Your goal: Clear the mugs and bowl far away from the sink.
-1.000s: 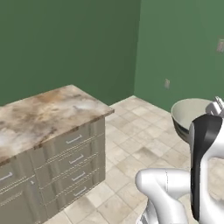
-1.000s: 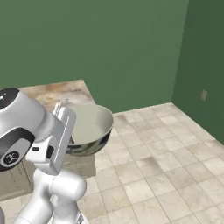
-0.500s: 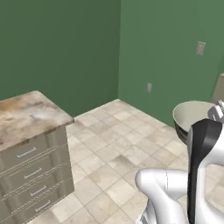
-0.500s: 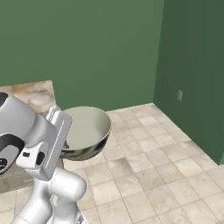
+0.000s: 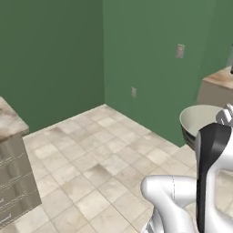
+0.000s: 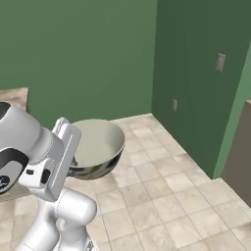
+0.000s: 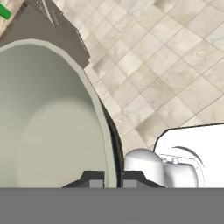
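My gripper (image 7: 110, 181) is shut on the rim of the bowl (image 7: 43, 122), with one finger tip inside the rim and one outside. The bowl is wide, cream-white inside and grey outside. I hold it in the air above the tiled floor, partly behind the arm in the left base view (image 5: 200, 119) and in front of the hand (image 6: 62, 152) in the right base view (image 6: 100, 144). A bright green sliver (image 7: 4, 11) lies on a counter top at the hand view's corner, too small to tell whether it is a mug. The sink is out of view.
The island cabinet (image 5: 13, 186) with drawers and a marble top stands at the left edge. A counter end (image 5: 220, 84) stands at the right against the green wall, and its cabinet side (image 6: 242, 152) is also in view. The wall corner carries outlets (image 5: 180, 51). Tiled floor (image 5: 100, 159) stretches between.
The whole picture has slid left as the base turned: the island has moved toward the left edge, and the wall corner and a counter have come in. The bowl stays in my grip.
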